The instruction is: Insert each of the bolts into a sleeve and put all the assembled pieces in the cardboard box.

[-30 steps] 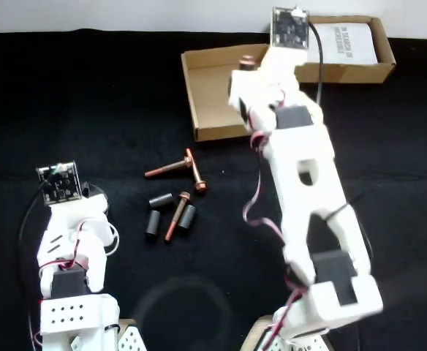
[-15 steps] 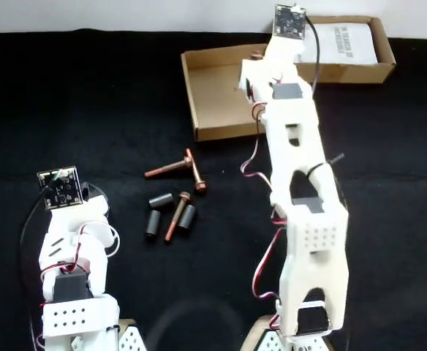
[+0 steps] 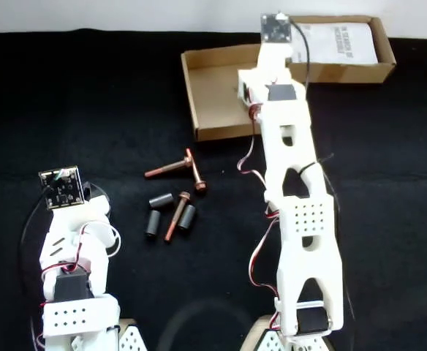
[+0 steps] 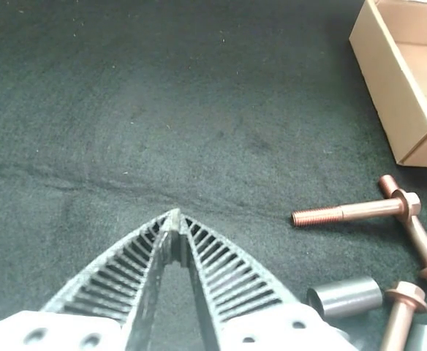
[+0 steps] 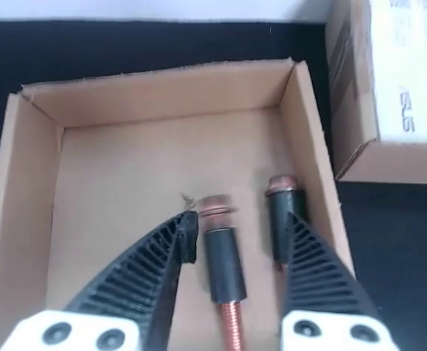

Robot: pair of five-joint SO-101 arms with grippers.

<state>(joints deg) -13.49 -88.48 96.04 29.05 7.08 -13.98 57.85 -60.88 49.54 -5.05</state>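
Note:
My right gripper (image 5: 240, 228) hangs open over the cardboard box (image 3: 212, 110). One bolt in a dark sleeve (image 5: 221, 262) lies between its fingers on the box floor (image 5: 118, 190). A second assembled piece (image 5: 281, 212) lies beside it, partly behind one finger. On the black table, three loose copper bolts (image 3: 167, 169) (image 3: 196, 172) (image 3: 176, 216) and three grey sleeves (image 3: 160, 199) (image 3: 152, 221) (image 3: 187, 218) lie in a cluster. My left gripper (image 4: 172, 219) is shut with nothing in it, low over the cloth near that cluster, with a bolt (image 4: 352, 213) and a sleeve (image 4: 344, 295) close by.
A second cardboard box (image 3: 349, 47) with a white printed sheet stands to the right of the first one. The left arm (image 3: 71, 248) is folded at the table's near left. Black cloth covers the table.
The right arm has straightened and swung over the cardboard box, carrying the bolt and sleeve piece into it. The left arm and the loose parts have kept still.

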